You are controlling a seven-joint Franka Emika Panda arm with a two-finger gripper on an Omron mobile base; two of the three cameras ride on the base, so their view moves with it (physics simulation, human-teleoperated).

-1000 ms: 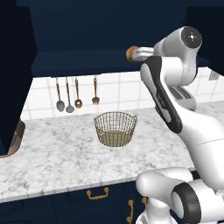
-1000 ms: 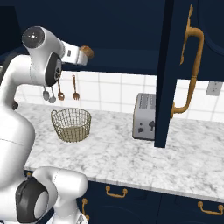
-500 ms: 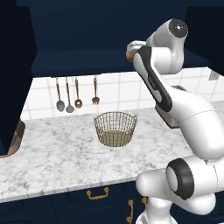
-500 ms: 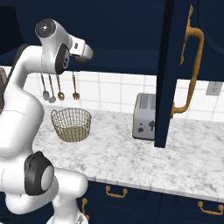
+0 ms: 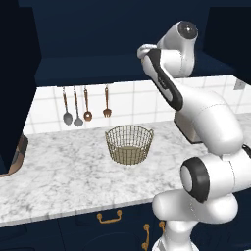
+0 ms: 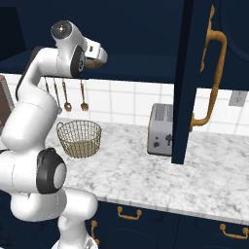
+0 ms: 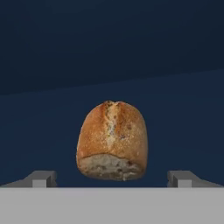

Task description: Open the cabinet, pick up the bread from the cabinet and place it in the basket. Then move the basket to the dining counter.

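Bread [image 7: 113, 141] sits dead centre in the hand view, a rounded golden-brown loaf with a floury split crust and a pale flat underside, resting on the dark navy shelf inside the cabinet [image 6: 146, 63]. Gripper [image 7: 113, 178] is lined up on it, fingertips [image 7: 41, 178] spread wide to either side, well clear of the crust and holding nothing. From the right base view, the white hand reaches into the open cabinet, and the smooth navy door [image 6: 204, 73] with its long curved brass handle [image 6: 211, 82] hangs open at right. Down on the veined marble counter [image 5: 63, 171], the round brass wire basket [image 5: 129, 144] stands empty, see-through mesh tapering to its base. A boxy silver toaster [image 6: 162, 129] stands further right.
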